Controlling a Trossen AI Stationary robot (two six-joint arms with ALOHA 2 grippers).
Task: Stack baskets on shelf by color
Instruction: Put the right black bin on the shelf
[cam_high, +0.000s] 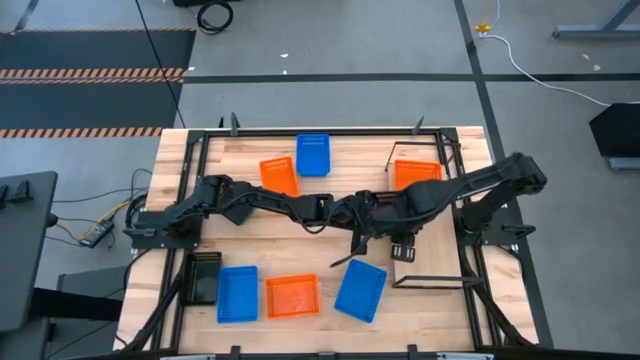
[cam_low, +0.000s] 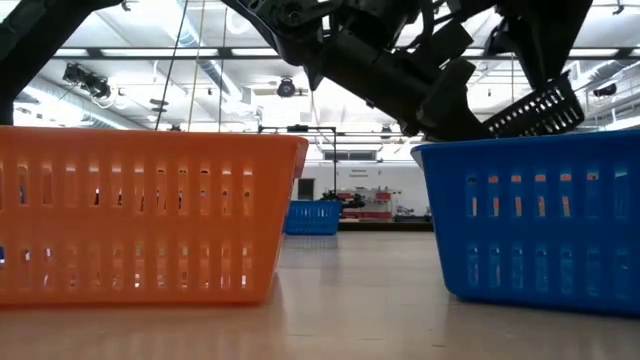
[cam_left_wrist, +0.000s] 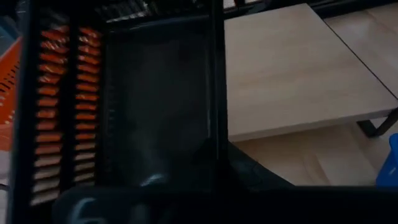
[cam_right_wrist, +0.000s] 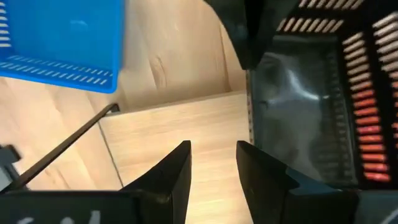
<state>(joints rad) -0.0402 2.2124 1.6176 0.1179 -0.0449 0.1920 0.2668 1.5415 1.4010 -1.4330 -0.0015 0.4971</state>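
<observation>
Orange baskets (cam_high: 293, 296), three; blue baskets (cam_high: 237, 293), three; black baskets (cam_left_wrist: 155, 112), three, one clamped in left pincer (cam_high: 345, 212); right pincer (cam_right_wrist: 211, 149) apart.

Even overhead light; left wrist view dim and blurred, arms silhouetted low.

Grey floor (cam_high: 350, 100), striped mat (cam_high: 90, 70), ceiling lights (cam_low: 150, 50)

Readable text: none in any view.
Baskets (cam_high: 293, 296): no labels or brands legible.
Shelf (cam_high: 425, 215): no markings legible.
Room behind the table in the low view: signs too small to read.
</observation>
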